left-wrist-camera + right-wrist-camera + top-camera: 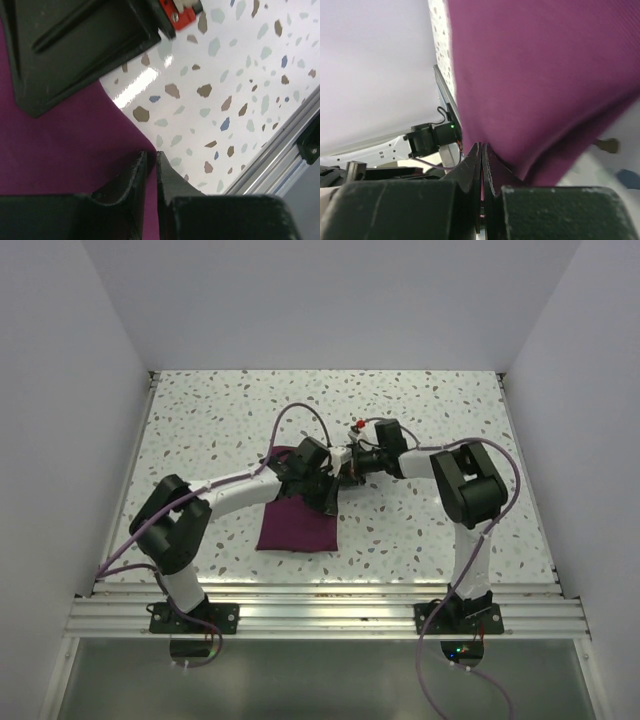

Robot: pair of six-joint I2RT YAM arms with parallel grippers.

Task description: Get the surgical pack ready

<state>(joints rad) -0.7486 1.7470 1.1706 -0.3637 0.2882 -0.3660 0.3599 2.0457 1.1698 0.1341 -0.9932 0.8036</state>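
The maroon-purple cloth [297, 521] lies as a folded bundle on the speckled table in the top view. My left gripper [322, 487] is shut on its right edge; the left wrist view shows the cloth [75, 145] pinched between the two fingers [172, 177]. My right gripper [340, 468] meets it from the right and is shut on the cloth's upper corner; the right wrist view shows a lifted fold of cloth [540, 75] running into the closed fingers [475, 165]. The metal tray, scissors and gauze are out of view.
The aluminium rail [320, 605] runs along the table's near edge. White walls [60, 420] close in the left, right and back. The right gripper's black finger and red part [182, 15] hang close above the left gripper.
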